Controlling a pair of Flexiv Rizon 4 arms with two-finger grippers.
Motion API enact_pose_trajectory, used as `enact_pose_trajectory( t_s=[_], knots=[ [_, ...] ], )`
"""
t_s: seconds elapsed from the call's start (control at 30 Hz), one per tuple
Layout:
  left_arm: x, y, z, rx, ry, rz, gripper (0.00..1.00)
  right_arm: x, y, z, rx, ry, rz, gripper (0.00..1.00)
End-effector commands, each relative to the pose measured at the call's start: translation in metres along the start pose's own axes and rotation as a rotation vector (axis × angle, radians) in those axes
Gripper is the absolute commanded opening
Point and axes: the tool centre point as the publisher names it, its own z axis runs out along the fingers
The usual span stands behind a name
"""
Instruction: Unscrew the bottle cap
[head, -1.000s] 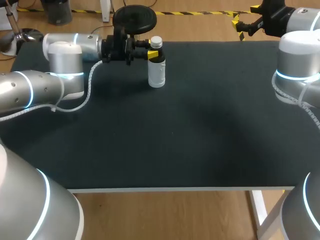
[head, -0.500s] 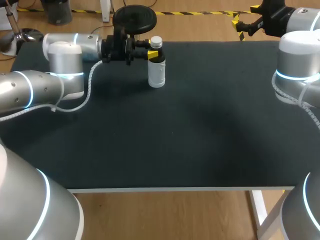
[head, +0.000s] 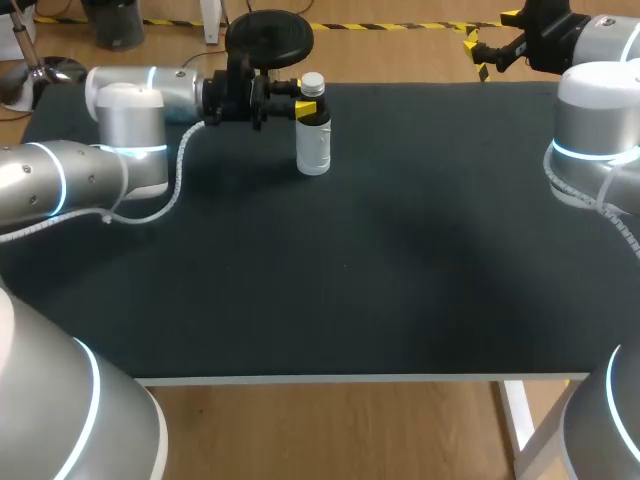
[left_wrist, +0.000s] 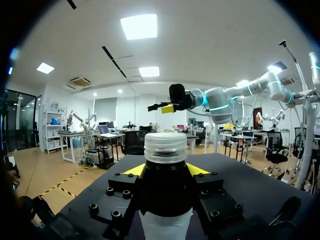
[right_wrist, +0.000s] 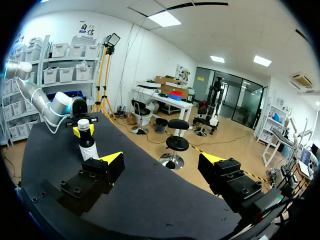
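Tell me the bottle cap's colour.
White: the ribbed screw cap on the plastic bottle shows best in the left wrist view.

Our left arm (head: 120, 110) comes in from nine o'clock and reaches level toward eleven, where its gripper (head: 307, 100) presses both fingers against the neck of the bottle (head: 314, 150). Our right arm (head: 595, 120) stands at three o'clock, with its gripper (head: 490, 42) up at one o'clock, fingers spread wide.
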Motion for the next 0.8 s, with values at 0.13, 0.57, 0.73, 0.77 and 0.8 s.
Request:
enact_pose_trajectory(
  t_s=[0.13, 0.57, 0.73, 0.77, 0.8],
  knots=[
    [0.0, 0.0, 0.001, 0.0, -0.003, 0.002, 0.0, 0.0, 0.0, -0.001, 0.003, 0.0, 0.0, 1.0],
    [0.0, 0.0, 0.001, 0.0, -0.003, 0.002, 0.0, 0.007, 0.009, 0.008, -0.058, 0.134, -0.027, 1.0],
    [0.0, 0.0, 0.001, 0.0, -0.003, 0.002, 0.0, 0.018, 0.013, 0.018, -0.093, 0.27, -0.053, 1.0],
    [0.0, 0.0, 0.001, 0.0, -0.003, 0.002, 0.0, 0.021, 0.013, 0.02, -0.1, 0.297, -0.049, 1.0],
    [0.0, 0.0, 0.001, 0.0, -0.003, 0.002, 0.0, 0.025, 0.013, 0.023, -0.107, 0.336, -0.05, 1.0]
  ],
)
